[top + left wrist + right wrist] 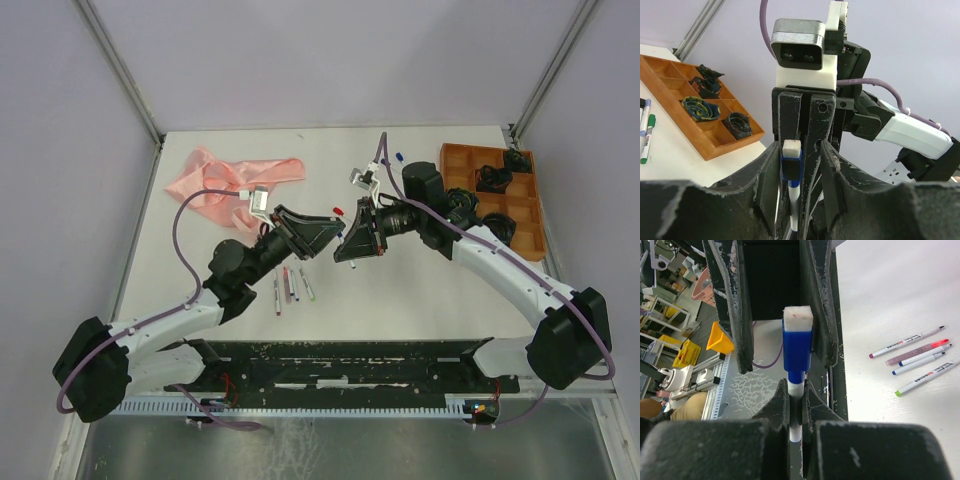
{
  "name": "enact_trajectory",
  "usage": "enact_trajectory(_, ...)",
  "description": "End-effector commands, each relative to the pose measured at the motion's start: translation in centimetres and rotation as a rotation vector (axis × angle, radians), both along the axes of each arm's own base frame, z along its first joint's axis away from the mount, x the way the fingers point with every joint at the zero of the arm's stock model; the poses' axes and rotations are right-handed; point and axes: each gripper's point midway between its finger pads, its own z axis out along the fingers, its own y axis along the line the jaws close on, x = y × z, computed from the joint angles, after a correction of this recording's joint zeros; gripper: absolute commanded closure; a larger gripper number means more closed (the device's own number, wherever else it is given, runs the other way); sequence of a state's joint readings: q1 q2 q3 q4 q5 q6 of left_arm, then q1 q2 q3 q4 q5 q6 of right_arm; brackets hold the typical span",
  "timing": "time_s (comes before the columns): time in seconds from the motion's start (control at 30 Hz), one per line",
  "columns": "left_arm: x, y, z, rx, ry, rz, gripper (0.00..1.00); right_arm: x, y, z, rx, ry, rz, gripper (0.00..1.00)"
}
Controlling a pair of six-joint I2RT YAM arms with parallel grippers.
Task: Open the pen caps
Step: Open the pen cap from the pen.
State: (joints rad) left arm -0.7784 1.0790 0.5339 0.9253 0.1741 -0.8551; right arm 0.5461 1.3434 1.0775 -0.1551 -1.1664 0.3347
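Closest to you, the right gripper [796, 401] is squeezed shut on the white barrel of the blue pen [795, 407]. It serves as the anchor, held up off the table [890, 290] so the other arm can reach the top end. Just above its fingers the blue cap [797, 347] is not yet off. The left gripper [800, 161] faces it with jaws partly apart, flanking the pen. It looks to grip nothing, though you cannot tell whether one pad brushes the cap. Further out, loose pens [917, 352] lie together on the table — tips apparently bare.
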Motion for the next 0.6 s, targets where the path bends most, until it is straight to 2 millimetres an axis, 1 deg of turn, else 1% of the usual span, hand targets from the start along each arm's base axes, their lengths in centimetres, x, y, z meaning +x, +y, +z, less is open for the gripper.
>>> enact_trajectory(0.0, -0.1, 0.1, 2.7, -0.029, -0.067, 0.011, 0.57, 0.1, 0.3, 1.8, 0.035, -0.056, 0.017, 1.00)
enact_trajectory(0.27, -0.1, -0.4, 2.5, -0.016, -0.072, -0.010, 0.62, 0.0, 0.3, 1.7, 0.036, -0.055, 0.021, 1.00)
enact_trajectory(0.57, -0.1, -1.0, 2.0, 0.003, -0.067, -0.035, 0.64, 0.0, 0.3, 1.8, 0.036, -0.057, 0.021, 1.00)
